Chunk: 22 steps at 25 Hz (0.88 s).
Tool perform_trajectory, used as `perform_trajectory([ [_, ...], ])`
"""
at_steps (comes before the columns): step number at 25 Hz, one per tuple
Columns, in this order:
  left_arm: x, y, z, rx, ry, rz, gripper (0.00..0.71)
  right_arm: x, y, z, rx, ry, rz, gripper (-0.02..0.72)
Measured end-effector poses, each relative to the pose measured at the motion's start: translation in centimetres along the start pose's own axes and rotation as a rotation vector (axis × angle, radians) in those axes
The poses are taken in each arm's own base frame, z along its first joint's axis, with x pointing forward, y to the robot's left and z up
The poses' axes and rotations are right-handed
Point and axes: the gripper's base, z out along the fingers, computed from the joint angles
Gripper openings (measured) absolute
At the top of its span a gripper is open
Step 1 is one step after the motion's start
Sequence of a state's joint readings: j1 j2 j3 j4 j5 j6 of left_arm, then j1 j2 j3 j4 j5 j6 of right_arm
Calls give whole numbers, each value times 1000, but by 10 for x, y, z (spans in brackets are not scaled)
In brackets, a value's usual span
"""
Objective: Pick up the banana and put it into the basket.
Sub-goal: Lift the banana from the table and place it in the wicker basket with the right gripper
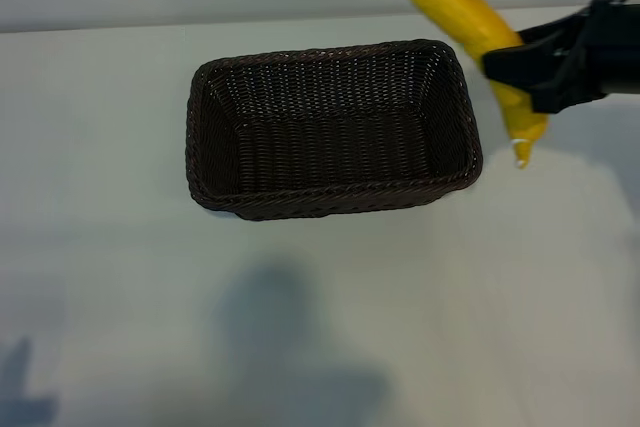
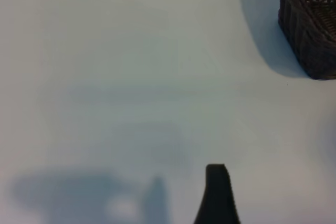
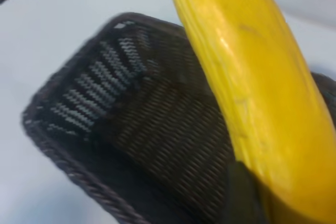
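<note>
A yellow banana (image 1: 470, 22) hangs in the air at the upper right, tilted, with its pale stem tip pointing down. My right gripper (image 1: 520, 67) is shut on its lower half. It hovers just right of the dark brown wicker basket (image 1: 330, 192), which stands in the middle of the table with nothing in it. In the right wrist view the banana (image 3: 252, 93) runs across the basket's rim (image 3: 79, 177) and woven floor. The left gripper does not show in the exterior view; one black fingertip (image 2: 216, 195) shows in the left wrist view over bare table, holding nothing, a basket corner (image 2: 310, 30) beyond it.
The white table (image 1: 110, 277) lies around the basket on every side. Soft shadows fall on it near the front edge. A pale wall runs along the back.
</note>
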<state>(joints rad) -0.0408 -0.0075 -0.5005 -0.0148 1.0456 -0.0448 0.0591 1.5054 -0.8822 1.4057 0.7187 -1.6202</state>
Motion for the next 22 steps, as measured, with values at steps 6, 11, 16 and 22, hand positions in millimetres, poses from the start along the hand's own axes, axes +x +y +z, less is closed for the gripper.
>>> perform_trajectory([
  [6,0,0,0,0,0,0,574,-16,10,28,-58,-7,-91,433],
  [11,0,0,0,0,0,1,574,-29,11,57,-102,-6,-127,433],
  [16,0,0,0,0,0,1,574,-28,15,89,-169,57,-210,433],
  [22,0,0,0,0,0,4,574,-15,22,118,-225,147,-304,433],
])
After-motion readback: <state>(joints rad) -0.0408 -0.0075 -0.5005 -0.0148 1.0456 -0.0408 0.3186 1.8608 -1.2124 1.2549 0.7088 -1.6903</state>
